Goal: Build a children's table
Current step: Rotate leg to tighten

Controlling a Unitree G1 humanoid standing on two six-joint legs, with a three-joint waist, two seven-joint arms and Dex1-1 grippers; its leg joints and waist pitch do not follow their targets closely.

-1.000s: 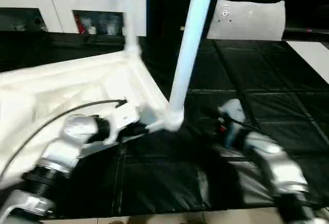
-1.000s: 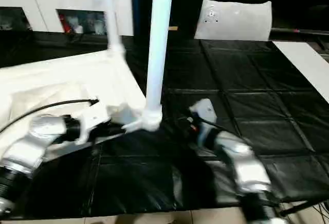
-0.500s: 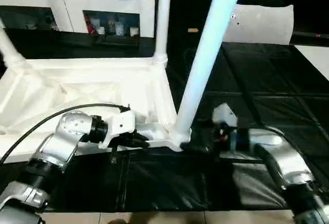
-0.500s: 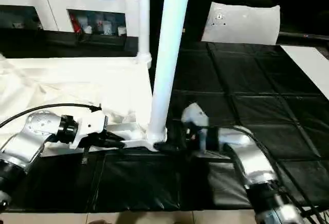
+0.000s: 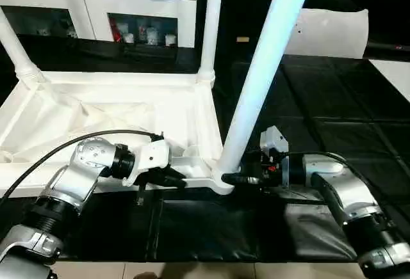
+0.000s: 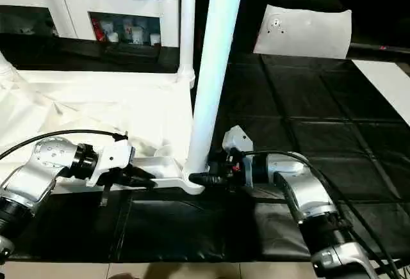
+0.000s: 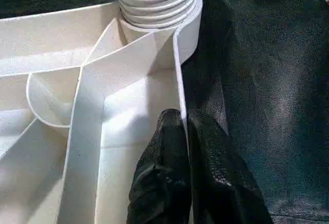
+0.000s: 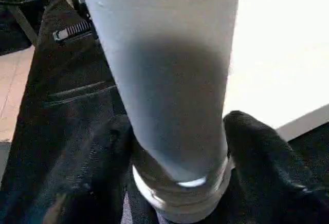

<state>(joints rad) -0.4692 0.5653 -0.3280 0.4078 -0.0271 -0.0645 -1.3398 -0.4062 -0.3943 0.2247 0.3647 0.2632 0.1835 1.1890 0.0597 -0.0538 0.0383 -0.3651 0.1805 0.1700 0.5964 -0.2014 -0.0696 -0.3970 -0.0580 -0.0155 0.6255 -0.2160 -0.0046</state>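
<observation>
The white tabletop (image 5: 128, 109) lies upside down on the black mat, ribs up. Three white legs stand upright in its corner sockets: a near one (image 5: 262, 80), a far one (image 5: 211, 23) and one at the left (image 5: 13, 48). My left gripper (image 5: 178, 180) is shut on the tabletop's near rim, just left of the near leg's socket. In the left wrist view its fingers (image 7: 169, 147) pinch that thin rim wall. My right gripper (image 5: 230, 178) comes in from the right. Its fingers (image 8: 257, 152) hug both sides of the near leg's base (image 8: 169, 80).
A white pillow-like block (image 5: 333, 32) leans at the back right. A flat white strip (image 5: 394, 68) lies at the right edge. White cabinets (image 5: 96, 4) run along the back. The black mat (image 5: 320, 112) stretches to the right of the tabletop.
The camera has shifted. My right gripper has moved left to the near leg's base and its fingers have closed in around it. The left gripper keeps its hold on the rim.
</observation>
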